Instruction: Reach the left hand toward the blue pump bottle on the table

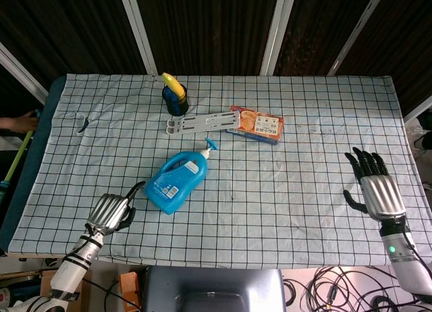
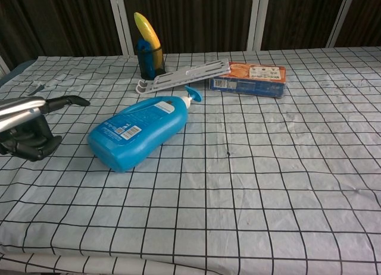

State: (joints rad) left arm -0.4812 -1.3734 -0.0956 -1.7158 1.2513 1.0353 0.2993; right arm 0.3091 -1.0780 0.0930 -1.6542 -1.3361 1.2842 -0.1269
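Your left hand (image 1: 111, 211) sits low over the checked tablecloth (image 1: 283, 211) near the front edge, just beside the base end of the blue bottle (image 1: 175, 182) and not touching it. It holds nothing. In the chest view one finger (image 2: 66, 100) reaches out toward the bottle while the others curl under the palm; whether those are fully closed is hard to say from either view.

Your bottle lies on its side near the middle of the cloth, label up, its base toward the front left. Its white neck and blue pump (image 1: 210, 146) point toward the far side of the table.

Beyond the pump you see a flat white slotted strip (image 1: 200, 122) lying across the cloth. Its right end touches or overlaps an orange box (image 1: 255, 125). At its left end stands a dark cup (image 1: 177, 102) with a yellow object (image 1: 173, 84) sticking up out of it.

Your right hand (image 1: 374, 189) is well apart from all of these, near the right edge of the table. It is released, back facing up, fingers spread and straight, grasping nothing.

A small dark scrap (image 1: 82, 126) lies on the cloth toward the far left.
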